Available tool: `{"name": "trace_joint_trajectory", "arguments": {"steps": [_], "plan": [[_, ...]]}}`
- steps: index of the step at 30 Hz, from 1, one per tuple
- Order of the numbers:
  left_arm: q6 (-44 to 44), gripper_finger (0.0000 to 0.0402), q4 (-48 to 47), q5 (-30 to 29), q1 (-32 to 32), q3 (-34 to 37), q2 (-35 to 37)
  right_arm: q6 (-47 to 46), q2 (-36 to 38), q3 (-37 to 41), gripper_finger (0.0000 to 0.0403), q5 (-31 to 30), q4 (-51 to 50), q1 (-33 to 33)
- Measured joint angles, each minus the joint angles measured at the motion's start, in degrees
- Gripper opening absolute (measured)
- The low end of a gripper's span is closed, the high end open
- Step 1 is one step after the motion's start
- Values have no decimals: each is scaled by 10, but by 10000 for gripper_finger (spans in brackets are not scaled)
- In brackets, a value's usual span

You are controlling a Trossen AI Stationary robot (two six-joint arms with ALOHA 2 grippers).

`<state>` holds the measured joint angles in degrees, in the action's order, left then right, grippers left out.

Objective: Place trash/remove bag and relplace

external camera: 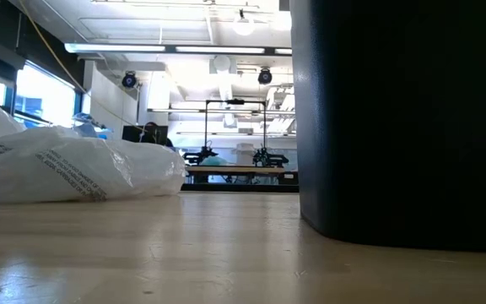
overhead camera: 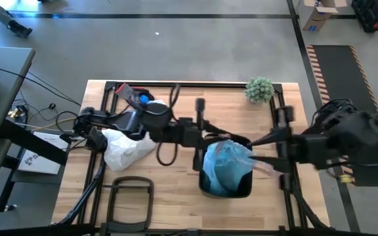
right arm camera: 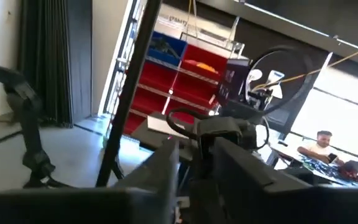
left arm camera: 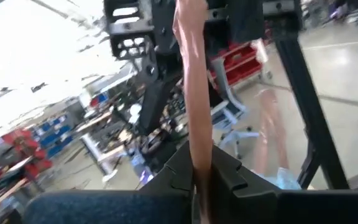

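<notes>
The crinkled light-blue bag sits bunched in the black bin at the table's near right; the bin fills the right of the low view. My left gripper is at the bin's left side, shut on the bag's reddish tie. A second pink strand leads from the bag toward the right. My right gripper is just right of the bin, with a narrow gap between its fingers and nothing in it. The trash bag is in view. My left gripper pinches the bag's reddish tie between its two fingers. The strip runs straight out from between them, away from the gripper, and looks drawn taut. The fingers point about level, toward the table's right side.
A whiter plastic bag lies on the table's left half, also in the low view. A small green plant stands at the far right corner. Black frame rails border the table. A person sits beyond the table.
</notes>
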<state>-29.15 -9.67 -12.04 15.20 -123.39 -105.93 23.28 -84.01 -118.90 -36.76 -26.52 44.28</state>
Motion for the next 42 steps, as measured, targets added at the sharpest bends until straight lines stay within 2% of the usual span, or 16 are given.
{"name": "trace_joint_trajectory", "arguments": {"steps": [3, 6, 8, 12, 15, 18, 21, 23, 27, 30, 33, 37, 42], "plan": [[-1, 2, -39, -25, 0, 0, 21, -63, 1, -40, 162, -25, -87, 35], [-1, 1, -81, -59, 5, 0, 44, -222, 3, -65, 211, -5, -252, 63], [-1, 0, -107, -88, 8, 0, 57, -345, 2, -55, 236, 12, -335, 76], [4, 0, -152, -127, 12, 0, 75, -532, -4, 13, 261, 12, -447, 86], [14, 0, -176, -144, 15, 0, 78, -612, -5, 85, 263, -38, -488, 85], [15, 0, -187, -157, 20, 0, 78, -649, -5, 154, 263, -108, -485, 73], [15, 0, -195, -156, 22, 0, 78, -632, -4, 212, 265, -197, -435, 61], [15, 0, -199, -157, 25, 0, 78, -588, -5, 245, 269, -230, -373, 48], [15, 0, -201, -156, 26, 0, 78, -489, -5, 268, 291, -257, -256, 8], [30, 0, -200, -147, 29, 0, 78, -418, -4, 268, 308, -252, -176, -33], [37, 0, -199, -131, 29, 0, 78, -342, -4, 268, 318, -214, -102, -76], [46, 0, -186, -101, 33, 0, 78, -278, -4, 281, 312, -102, -20, -131], [51, 0, -169, -60, 33, 0, 78, -219, -4, 310, 282, 29, 88, -182]]}}
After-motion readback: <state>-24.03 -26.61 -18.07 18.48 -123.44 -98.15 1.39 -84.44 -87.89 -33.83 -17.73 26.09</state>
